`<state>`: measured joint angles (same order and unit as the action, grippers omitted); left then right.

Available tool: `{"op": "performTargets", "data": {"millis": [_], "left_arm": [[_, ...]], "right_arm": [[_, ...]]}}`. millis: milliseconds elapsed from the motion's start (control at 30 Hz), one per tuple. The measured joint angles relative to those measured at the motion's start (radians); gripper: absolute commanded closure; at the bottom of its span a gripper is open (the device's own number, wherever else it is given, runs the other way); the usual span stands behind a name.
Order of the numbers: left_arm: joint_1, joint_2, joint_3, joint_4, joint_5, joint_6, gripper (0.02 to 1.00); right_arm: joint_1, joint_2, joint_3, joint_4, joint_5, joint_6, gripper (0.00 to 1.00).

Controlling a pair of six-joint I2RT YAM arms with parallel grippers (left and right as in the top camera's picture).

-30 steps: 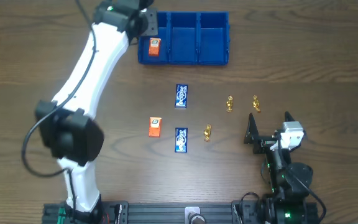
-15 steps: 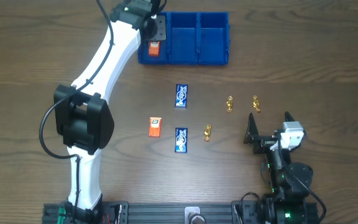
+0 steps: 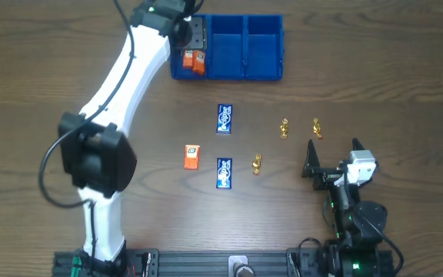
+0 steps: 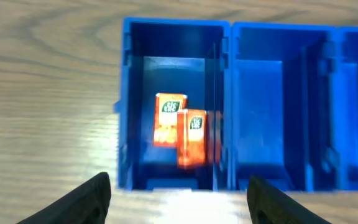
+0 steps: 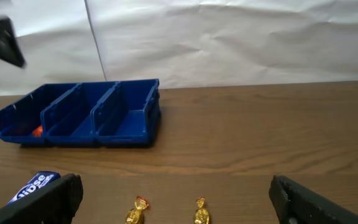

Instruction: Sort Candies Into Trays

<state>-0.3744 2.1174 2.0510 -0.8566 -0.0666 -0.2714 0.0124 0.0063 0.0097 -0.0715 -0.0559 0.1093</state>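
While the left gripper [image 4: 179,199] is held spread above, two orange candies [image 4: 191,134] are seen in the tray's [image 4: 124,93] left compartment.

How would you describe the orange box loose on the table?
Start at the blue three-bin tray at the table's far edge. Toward the near side, the orange box lies left of a blue packet, the only orange one outside the tray.

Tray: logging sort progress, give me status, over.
Left claw open above tray, two orange packs in its left bin. Right claw open near three gold candies. One orange pack, two blue packs loose on table. Nothing blocking.
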Motion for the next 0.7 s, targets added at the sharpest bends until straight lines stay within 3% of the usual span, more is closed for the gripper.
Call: {"op": "performTargets", "data": {"millis": [167, 367, 700], "left_arm": [[-0.059, -0.317, -0.232, 0.024, -0.019, -0.051, 0.183], [-0.184, -0.647, -0.654, 0.088, -0.026, -0.181, 0.178], [-0.315, -0.627, -1.102, 0.277, -0.029, -0.337, 0.198]], "right_arm": [[0.000, 0.000, 0.000, 0.000, 0.000, 0.000, 0.003], [0.000, 0.000, 0.000, 0.000, 0.000, 0.000, 0.003], [0.000, 0.000, 0.000, 0.000, 0.000, 0.000, 0.003]]}}
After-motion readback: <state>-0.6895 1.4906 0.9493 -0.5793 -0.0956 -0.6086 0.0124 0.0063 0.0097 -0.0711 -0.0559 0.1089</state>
